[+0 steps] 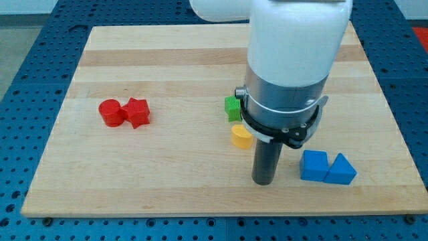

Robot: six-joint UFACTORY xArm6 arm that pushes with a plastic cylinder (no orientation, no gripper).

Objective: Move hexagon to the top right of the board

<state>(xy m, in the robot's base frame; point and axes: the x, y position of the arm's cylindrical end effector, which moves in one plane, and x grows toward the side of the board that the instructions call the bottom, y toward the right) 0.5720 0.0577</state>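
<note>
my tip (263, 182) rests on the pale wooden surface (167, 73), a plain dark rod end effector with nothing to open or grip. the yellow block (241, 136), the heart, sits just up-left of it. a green block (233, 107) lies half hidden behind the arm. blue cube (313, 165) and blue triangle (342, 170) touch at right; red cylinder (111, 112) and red star (137, 112) touch far left.

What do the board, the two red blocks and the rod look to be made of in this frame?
Board: pale wood, matte, with visible grain and plank strips. Red cylinder and red star-like block: probably plastic or painted wood; uniform saturated colour with a slight sheen, so I can't tell which. Rod ending in my tip, left of the blue blocks: dark, smooth, possibly metal or plastic.
</note>
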